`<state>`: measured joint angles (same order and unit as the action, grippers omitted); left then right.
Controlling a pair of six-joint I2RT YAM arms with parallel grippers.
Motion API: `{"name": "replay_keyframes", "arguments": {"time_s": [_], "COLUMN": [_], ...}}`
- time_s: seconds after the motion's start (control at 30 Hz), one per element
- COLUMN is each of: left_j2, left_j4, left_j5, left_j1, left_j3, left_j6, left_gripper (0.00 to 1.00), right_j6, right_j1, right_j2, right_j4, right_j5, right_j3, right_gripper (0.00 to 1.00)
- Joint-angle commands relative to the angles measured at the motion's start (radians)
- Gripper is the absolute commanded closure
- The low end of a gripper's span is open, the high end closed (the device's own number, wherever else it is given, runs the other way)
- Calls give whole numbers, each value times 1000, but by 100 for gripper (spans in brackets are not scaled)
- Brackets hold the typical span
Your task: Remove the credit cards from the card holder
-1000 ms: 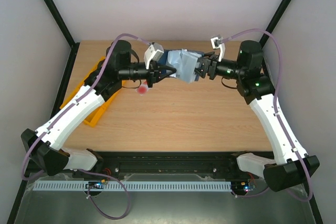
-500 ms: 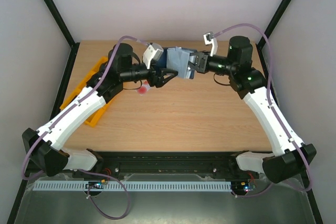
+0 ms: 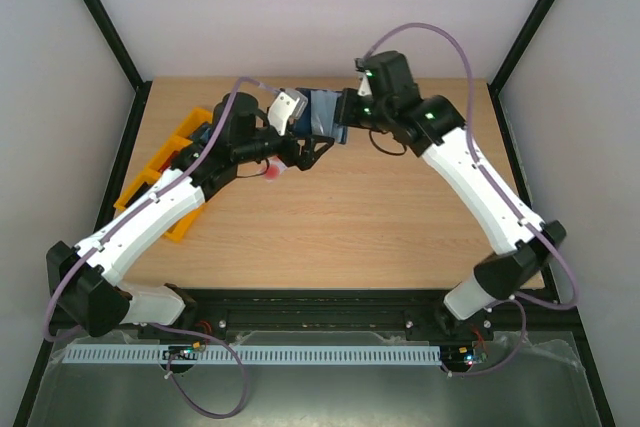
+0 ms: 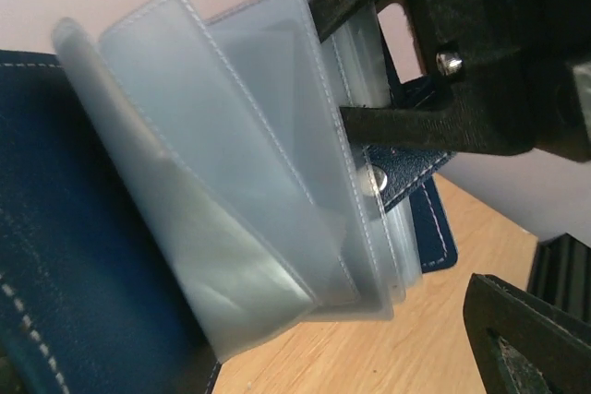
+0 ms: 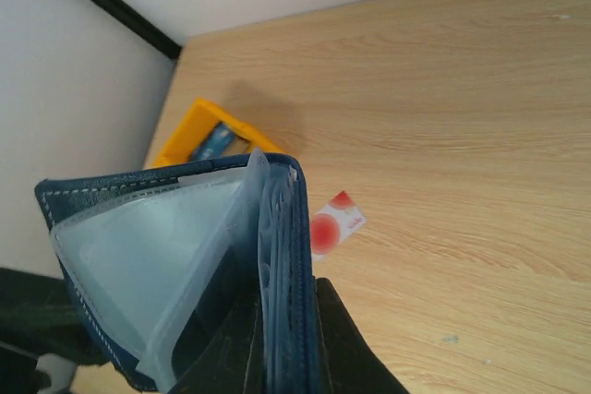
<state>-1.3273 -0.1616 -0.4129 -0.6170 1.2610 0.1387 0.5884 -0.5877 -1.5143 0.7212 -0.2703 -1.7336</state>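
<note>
Our right gripper (image 5: pixel 286 300) pinches the card holder (image 5: pixel 157 256) by one edge, left gripper (image 3: pixel 312 150) wide beside it; tugging could yank it free.

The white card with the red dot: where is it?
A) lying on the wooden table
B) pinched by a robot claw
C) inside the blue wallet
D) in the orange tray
A: the right wrist view shows the white card lying flat on the table, apart from the card holder.
</note>
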Motion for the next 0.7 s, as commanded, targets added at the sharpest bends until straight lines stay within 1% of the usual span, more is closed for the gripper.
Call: {"name": "replay_keyframes", "arguments": {"time_s": [0.0,0.07,0.13,0.17,0.3,0.37,0.47,0.6,0.67], "left_j2": [13,15,18,20,26,31,42,51,58], "left_j4": [27,24,15,11,5,4,-2,-31,-37], "left_j5": [87,96,106,108,68,24,-39,-68,-115], "left_j1": [0,1,9,17,71,105,117,120,130], "left_j3": [-23,-32,-36,-37,-45,-49,-58,-60,-60], "left_j6": [13,21,29,35,69,76,36,-10,-20], "left_gripper": [1,1,1,3,23,28,29,29,30], "right_j6": [12,-16,-42,-54,-131,-167,-208,-247,-279], "right_j1": [-84,-112,-120,-120,-120,-120,-121,-119,-112], "right_j2": [-135,-189,-203,-201,-174,-160,-155,-150,-139], "right_j4": [307,346,353,348,317,307,308,308,307], "right_j5": [284,283,256,238,144,102,37,-56,-82], "right_j3": [-231,-299,-337,-342,-340,-337,-341,-342,-341], "right_gripper": [98,98,98,98,98,98,98,98,99]}}
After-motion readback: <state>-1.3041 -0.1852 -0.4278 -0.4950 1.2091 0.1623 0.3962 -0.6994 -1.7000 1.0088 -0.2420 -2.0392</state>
